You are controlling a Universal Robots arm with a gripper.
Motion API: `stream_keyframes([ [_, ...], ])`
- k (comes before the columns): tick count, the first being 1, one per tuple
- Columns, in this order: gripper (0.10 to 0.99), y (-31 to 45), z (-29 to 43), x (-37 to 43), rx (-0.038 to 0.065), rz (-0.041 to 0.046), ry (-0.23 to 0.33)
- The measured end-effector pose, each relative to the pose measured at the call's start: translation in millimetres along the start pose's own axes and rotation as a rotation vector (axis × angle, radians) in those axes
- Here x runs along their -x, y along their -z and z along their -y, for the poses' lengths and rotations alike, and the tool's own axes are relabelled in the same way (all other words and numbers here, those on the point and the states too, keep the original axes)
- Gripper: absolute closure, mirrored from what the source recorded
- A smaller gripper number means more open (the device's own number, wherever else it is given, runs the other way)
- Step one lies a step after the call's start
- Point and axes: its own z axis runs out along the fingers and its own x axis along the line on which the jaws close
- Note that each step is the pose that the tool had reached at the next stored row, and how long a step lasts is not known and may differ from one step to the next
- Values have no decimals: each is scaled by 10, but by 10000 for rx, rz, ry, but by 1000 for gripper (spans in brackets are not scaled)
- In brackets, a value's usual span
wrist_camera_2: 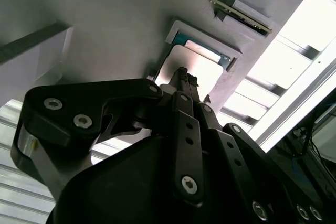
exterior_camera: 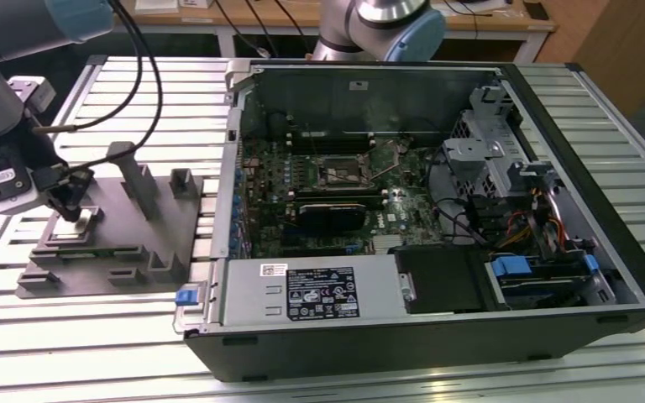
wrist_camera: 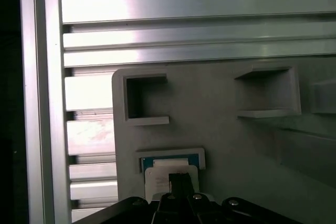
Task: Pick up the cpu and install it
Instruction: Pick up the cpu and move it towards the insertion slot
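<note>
on the exterior view's left the gripper is down over the grey tray, fingers pinched together into one narrow tip, gripping nothing visible. the tip is at the cpu top; contact unclear. cpu lies flat in a tray recess. right of the tray, the open computer case, socket frame on its board.
</note>
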Motion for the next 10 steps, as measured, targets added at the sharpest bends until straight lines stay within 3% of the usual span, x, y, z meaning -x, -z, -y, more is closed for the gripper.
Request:
stream_keyframes([
  [10, 980, -27, 22, -35, -5, 0, 0],
])
